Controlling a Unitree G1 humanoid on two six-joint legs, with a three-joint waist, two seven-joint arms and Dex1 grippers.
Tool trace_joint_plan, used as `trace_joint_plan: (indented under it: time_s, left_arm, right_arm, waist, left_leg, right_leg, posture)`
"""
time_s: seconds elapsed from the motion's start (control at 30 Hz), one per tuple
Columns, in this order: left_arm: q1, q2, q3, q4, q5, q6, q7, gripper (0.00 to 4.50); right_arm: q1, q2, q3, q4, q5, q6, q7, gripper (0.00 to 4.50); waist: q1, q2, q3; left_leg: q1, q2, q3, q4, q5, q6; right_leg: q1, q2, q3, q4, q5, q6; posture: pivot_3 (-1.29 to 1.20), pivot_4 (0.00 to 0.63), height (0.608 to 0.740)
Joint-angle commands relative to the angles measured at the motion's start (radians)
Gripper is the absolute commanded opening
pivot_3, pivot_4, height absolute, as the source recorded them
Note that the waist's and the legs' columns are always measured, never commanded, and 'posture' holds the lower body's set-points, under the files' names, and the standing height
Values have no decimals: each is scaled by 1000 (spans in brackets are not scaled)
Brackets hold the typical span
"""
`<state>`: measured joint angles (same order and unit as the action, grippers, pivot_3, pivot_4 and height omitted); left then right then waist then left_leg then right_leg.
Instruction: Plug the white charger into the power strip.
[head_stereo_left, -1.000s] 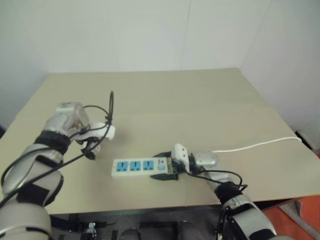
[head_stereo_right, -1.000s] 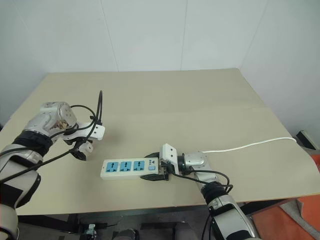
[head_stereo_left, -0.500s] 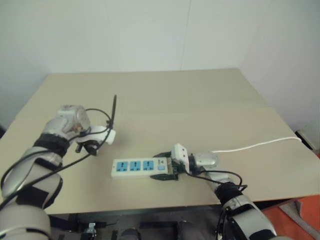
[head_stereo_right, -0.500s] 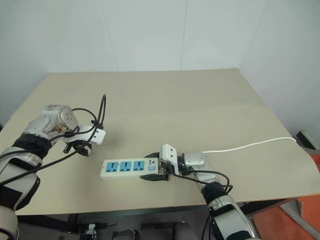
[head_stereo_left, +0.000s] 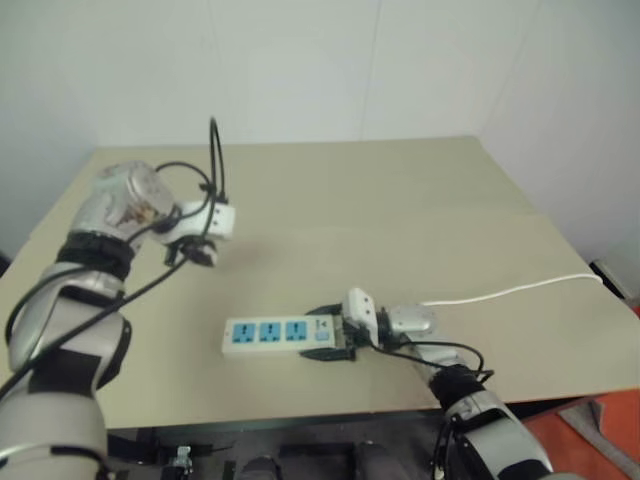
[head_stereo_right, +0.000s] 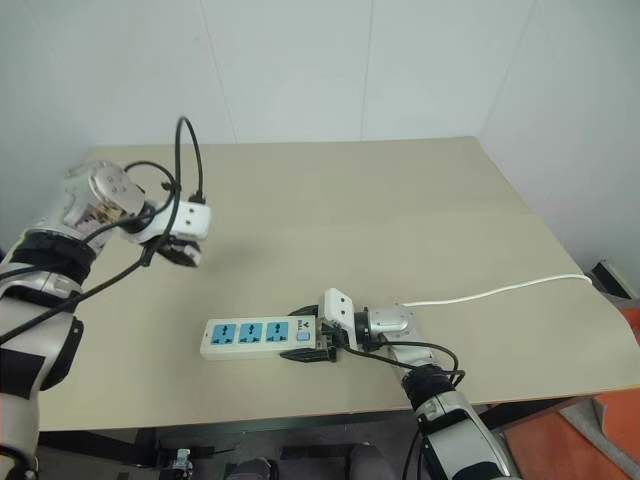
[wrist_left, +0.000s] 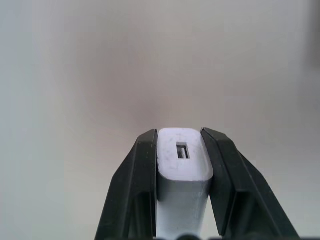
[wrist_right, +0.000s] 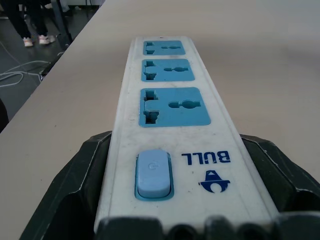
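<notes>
A pale beige worktop (head_stereo_right: 400, 200) carries the scene; the power strip (head_stereo_right: 260, 337) lies flat on it near the front edge, lengthwise along that edge, its three blue socket faces up. Its thin white cord (head_stereo_right: 500, 292) trails over the surface from the strip's right end toward the right edge.
</notes>
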<state>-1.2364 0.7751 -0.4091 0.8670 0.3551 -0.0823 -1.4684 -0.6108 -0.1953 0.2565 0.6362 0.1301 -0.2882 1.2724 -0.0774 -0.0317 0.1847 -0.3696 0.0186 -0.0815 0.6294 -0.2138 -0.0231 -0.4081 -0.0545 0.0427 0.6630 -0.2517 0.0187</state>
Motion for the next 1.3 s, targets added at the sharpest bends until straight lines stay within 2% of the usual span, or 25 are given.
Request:
trace_joint_plan:
  time_s: [0.03,0.2,0.33,0.47,0.57,0.9,1.3]
  left_arm:
    - [5,-11,156,-94,-174,40,-1,1035]
    - [90,-79,407,-267,-512,143,-28,1035]
    - [223,-79,491,-483,-697,347,-53,1035]
    - [340,-67,500,-650,-772,450,-23,1035]
    - [385,-71,504,-709,-802,487,13,1035]
    - [492,-76,481,-798,-917,521,-43,1035]
    - [538,-108,475,-848,-981,579,-3,1035]
  right_arm:
    - [-2,11,8,-2,-5,-5,-5,3428]
    - [-2,16,7,9,-8,-9,-14,3428]
    - [-9,24,3,29,-10,-15,-21,3428]
    - [-51,21,-17,80,-16,-37,-37,3428]
    - [-100,11,-34,130,-14,-55,-39,3428]
    - [-164,11,-39,246,-23,-107,5,3428]
    - [-155,28,-41,283,-35,-114,5,3428]
  waist:
    - [-1,0,0]
    - [1,0,0]
    - [-12,0,0]
    - [-19,0,0]
    - [-17,0,0]
    - [-9,0,0]
    - [-13,0,0]
  left_leg:
    - [0,0,0,0,0,0]
    - [0,0,0,1,0,0]
    - [1,0,0,1,0,0]
    - [2,0,0,1,0,0]
    - [2,0,-1,2,0,0]
    - [1,-1,-1,1,0,0]
    - [2,-1,0,1,0,0]
  right_leg:
    - [0,0,0,0,0,0]
    - [0,-1,0,0,0,-1]
    - [1,0,0,2,1,-1]
    - [2,-1,0,2,1,-1]
    - [3,-1,0,1,1,-1]
    - [3,-2,0,0,4,-6]
    - [3,-2,0,0,4,-6]
  posture:
    - [0,150,740]
    - [0,150,740]
    - [0,150,740]
    - [0,150,740]
    - [0,150,740]
    - [0,150,740]
    - [0,150,740]
